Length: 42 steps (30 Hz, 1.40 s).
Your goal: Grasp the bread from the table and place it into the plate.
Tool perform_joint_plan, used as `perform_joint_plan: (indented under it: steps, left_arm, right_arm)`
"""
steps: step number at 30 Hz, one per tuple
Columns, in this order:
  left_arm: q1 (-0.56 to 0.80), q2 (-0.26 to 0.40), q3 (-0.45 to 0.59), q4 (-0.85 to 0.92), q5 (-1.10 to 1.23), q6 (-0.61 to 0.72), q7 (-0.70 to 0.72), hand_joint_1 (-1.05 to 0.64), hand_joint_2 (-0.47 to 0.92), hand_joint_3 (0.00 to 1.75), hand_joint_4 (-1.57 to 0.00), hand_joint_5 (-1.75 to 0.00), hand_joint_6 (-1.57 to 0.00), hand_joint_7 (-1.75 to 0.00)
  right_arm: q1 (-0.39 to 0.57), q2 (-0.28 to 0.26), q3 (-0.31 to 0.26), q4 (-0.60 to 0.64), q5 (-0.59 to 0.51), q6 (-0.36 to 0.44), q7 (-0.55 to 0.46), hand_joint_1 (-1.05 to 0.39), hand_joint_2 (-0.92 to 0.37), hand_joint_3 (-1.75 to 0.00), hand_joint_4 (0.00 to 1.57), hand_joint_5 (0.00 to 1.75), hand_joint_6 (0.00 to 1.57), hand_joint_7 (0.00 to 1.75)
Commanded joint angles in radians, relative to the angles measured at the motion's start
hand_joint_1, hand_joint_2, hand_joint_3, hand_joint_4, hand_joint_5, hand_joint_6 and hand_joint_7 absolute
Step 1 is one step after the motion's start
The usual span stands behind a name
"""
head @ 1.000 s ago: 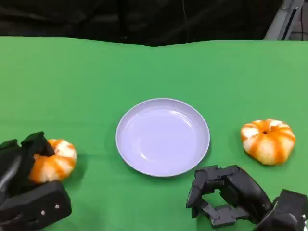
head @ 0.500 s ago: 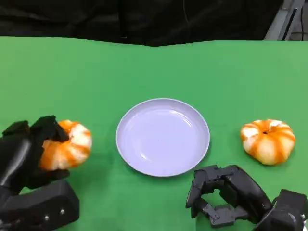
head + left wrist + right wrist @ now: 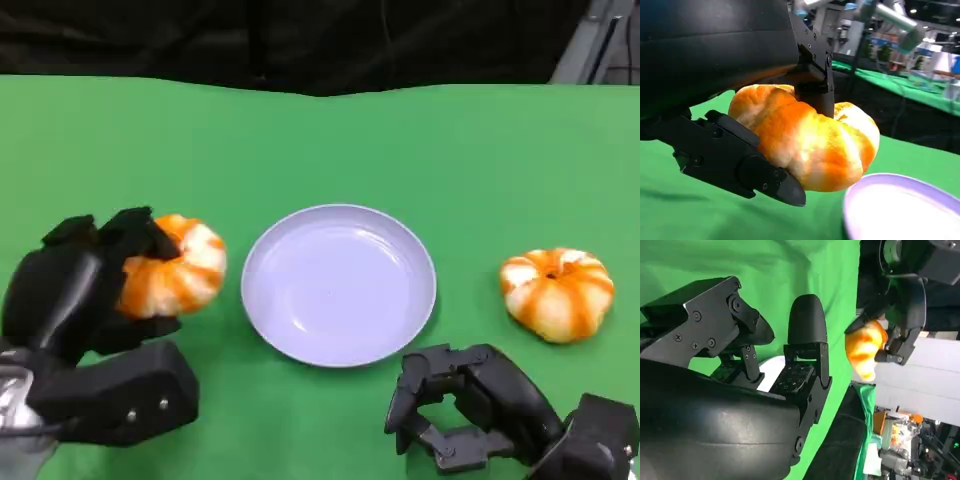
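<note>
While the left hand [image 3: 85, 290] grips one bread roll [image 3: 172, 265], that roll sits clear of the green table [image 3: 330, 140] and just beside the left rim of the plate [image 3: 338, 284]. The plate is the landmark for all positions below.

1. Left of the plate: the left hand's fingers [image 3: 745, 160] are closed around the held roll from two sides, one below it and one behind and above it, as the left wrist view shows. The roll's far end projects beyond the fingers toward the plate, whose rim lies directly past and below it. The roll is slightly oval, with its longer side running roughly toward the plate. Judgement: the carry is partway done; the coming move requires travel toward the plate's centre, then release.

2. The plate: round, shallow, pale lilac, smooth and glossy, with a raised rim. It holds nothing.

3. In front of the plate, on its right side: the right hand [image 3: 470, 410] rests low near the table, fingers curled inward around an empty gap, holding nothing. It is black, hard and angular, with visible screws.

4. Right of the plate: a second roll [image 3: 556, 292] lies on the table, well apart from the rim. The right hand is the nearer hand to it.

Both rolls are domed and lobed like a pumpkin, with a glazed orange crust and pale seams; they look soft and compressible. The table covering is matte.
</note>
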Motion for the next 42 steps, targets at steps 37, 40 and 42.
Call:
perform_joint_plan:
  steps: [37,40,42]
  left_arm:
    - [-0.303,-0.179,-0.153,0.374,0.048,-0.087,0.056,-0.09,0.87,0.0,-0.4,-1.75,-0.47,-1.52]
    - [-0.331,-0.197,-0.163,0.413,0.046,-0.09,0.047,-0.08,0.87,0.0,-0.4,-1.74,-0.48,-1.51]
    - [-0.405,-0.244,-0.192,0.538,0.047,-0.113,0.043,-0.09,0.86,0.0,-0.41,-1.71,-0.5,-1.45]
  right_arm:
    - [-0.002,-0.006,-0.004,-0.019,-0.003,-0.002,-0.005,0.15,-0.56,-1.11,0.96,1.33,0.93,1.06]
    - [-0.002,-0.005,-0.003,-0.018,-0.006,-0.003,-0.007,0.15,-0.56,-1.11,0.96,1.33,0.93,1.06]
    - [-0.005,-0.004,-0.003,-0.012,-0.008,-0.006,-0.009,0.15,-0.56,-1.11,0.96,1.32,0.93,1.06]
